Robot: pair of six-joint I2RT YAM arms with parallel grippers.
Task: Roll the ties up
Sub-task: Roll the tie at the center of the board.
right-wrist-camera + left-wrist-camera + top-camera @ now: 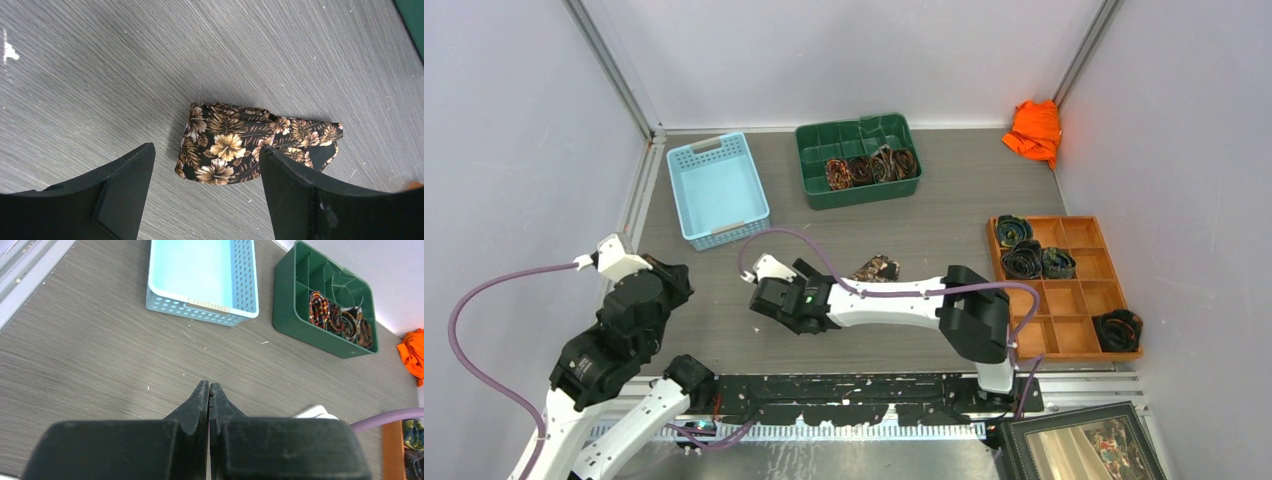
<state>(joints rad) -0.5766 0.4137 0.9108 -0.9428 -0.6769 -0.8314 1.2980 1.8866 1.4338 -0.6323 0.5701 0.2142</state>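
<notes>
Scene: grey worktop (924,240) in a white-walled cell; both arms based at the near edge.
Tie in hand: one floral brown-and-black tie (240,145), lying loose on the worktop about mid-table, partly folded or part-rolled; not a tight coil. In the top view it shows just far of the right arm's forearm (877,268).
Right jaws: right gripper (205,195) spread wide, holding nothing; the tie lies beyond and between the two fingers, not touched by either as far as the wrist view shows.
Left jaws: left gripper (209,390) pressed together with nothing between; it hangs above bare worktop at the near left, well apart from the tie.
Rolled ties: several coils in the green bin (859,160) at the far middle; more dark coils in the wooden tray (1064,290) at the right.
Other items: blue basket (717,188) at far left, nothing seen inside; orange cloth (1034,130) in the far right corner; a framed picture (1079,440) at the near right edge.
Step (judged): approach to the loose tie, before any grasp; rolling of this one looks unfinished.
Next move (judged): right jaws need to come forward and down to straddle the tie's thicker folded end, then close on it. The fabric is soft and thin, so a shallow bite may slip or drag the tie.
Risk: the loose tail on the right could unfold when the tie is lifted.
</notes>
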